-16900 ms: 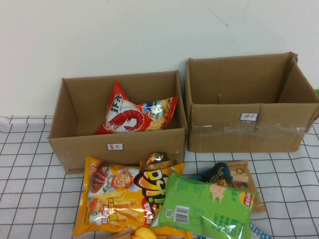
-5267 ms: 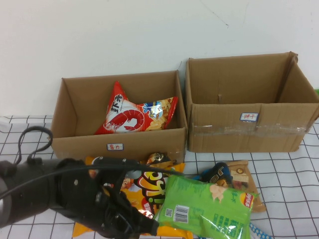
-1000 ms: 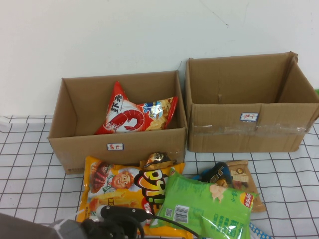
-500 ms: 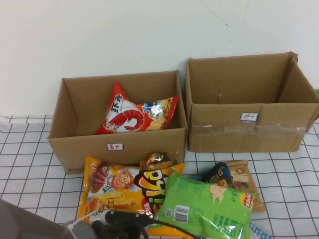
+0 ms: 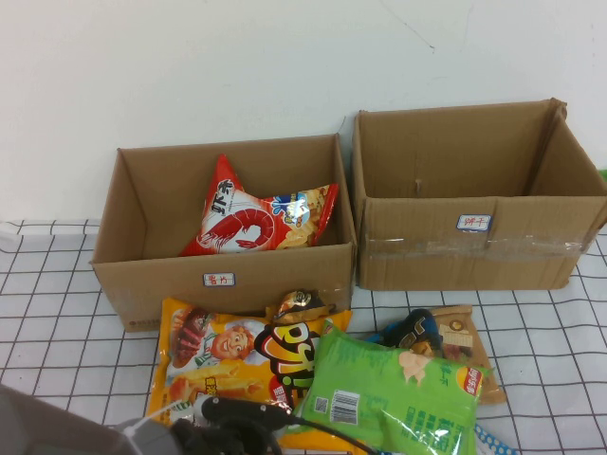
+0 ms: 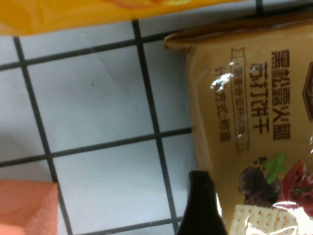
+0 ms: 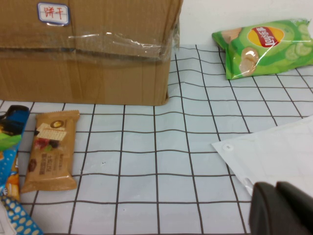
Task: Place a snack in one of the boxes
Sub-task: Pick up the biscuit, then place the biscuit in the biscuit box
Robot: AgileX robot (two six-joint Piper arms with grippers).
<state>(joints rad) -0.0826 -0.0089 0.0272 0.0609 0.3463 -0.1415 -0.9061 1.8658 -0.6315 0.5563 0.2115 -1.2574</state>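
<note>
- High view: left gripper [image 5: 237, 422] low at near table edge, over the snack pile; grip state unreadable.
- Brown biscuit pack [image 6: 254, 122] lies on checked cloth [image 6: 98, 122].
- Right gripper [image 7: 281, 208] parked beside the right box [image 7: 88, 54]; appears clenched.

Bright even light, soft shadows, sharp left-wrist close-up.

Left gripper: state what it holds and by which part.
Cannot be told. The left gripper hangs low beside a brown cracker pack; no grasp shows. The right gripper holds nothing visible.
</note>
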